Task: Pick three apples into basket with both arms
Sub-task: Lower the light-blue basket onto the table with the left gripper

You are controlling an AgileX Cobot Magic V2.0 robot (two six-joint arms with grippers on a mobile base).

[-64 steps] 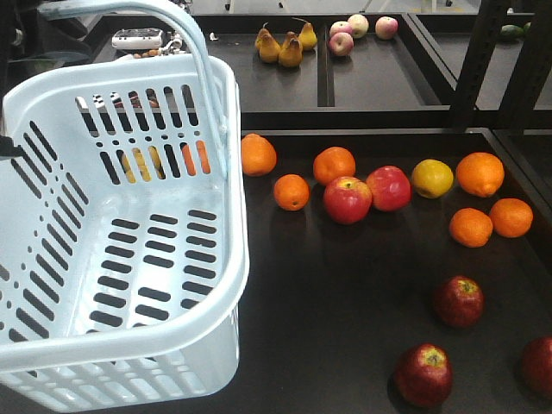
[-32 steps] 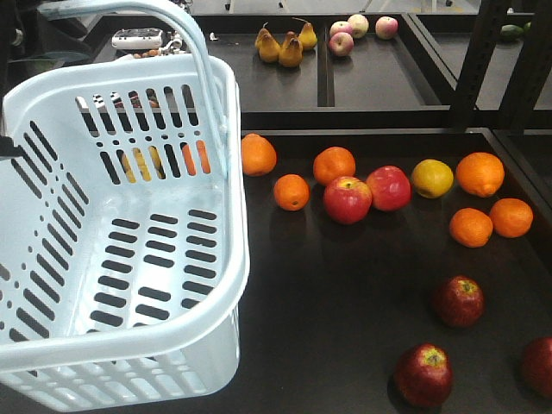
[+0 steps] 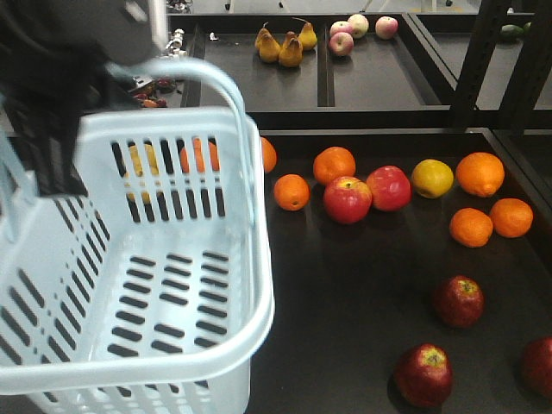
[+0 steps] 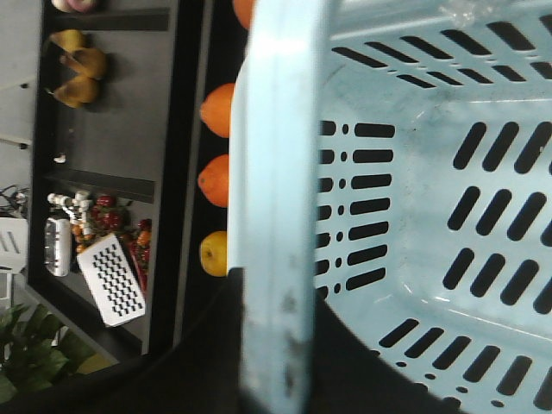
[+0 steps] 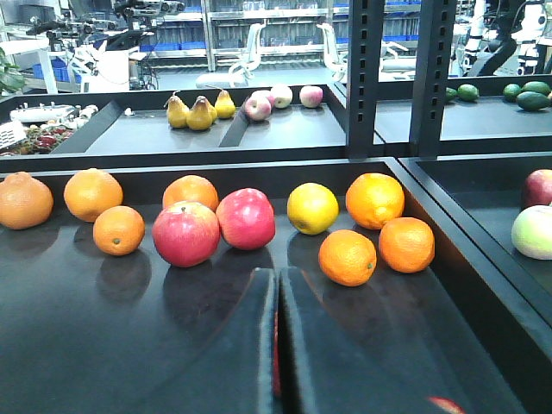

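My left arm (image 3: 60, 78) fills the top left of the front view and carries the pale blue basket (image 3: 259, 293) by its hoop handle (image 3: 226, 95). In the left wrist view my left gripper (image 4: 276, 345) is shut around the handle (image 4: 274, 172), with the empty slotted basket floor (image 4: 431, 259) below it. Three dark red apples lie on the black tray at the lower right: one (image 3: 459, 301), a nearer one (image 3: 423, 374), and one cut off by the right edge (image 3: 539, 365). My right gripper (image 5: 277, 289) is shut with nothing held, low over the tray, and does not show in the front view.
Two brighter red apples (image 3: 348, 199) (image 3: 389, 187) lie mid-tray among several oranges (image 3: 334, 164) and a yellow fruit (image 3: 431, 178). Pears (image 3: 287, 47) and pale apples (image 3: 358, 30) sit in the back trays. Black uprights (image 3: 470, 60) stand at the right.
The basket has swung to the right and lower. My left arm has come into the front view at the top left. The fruit has not moved.
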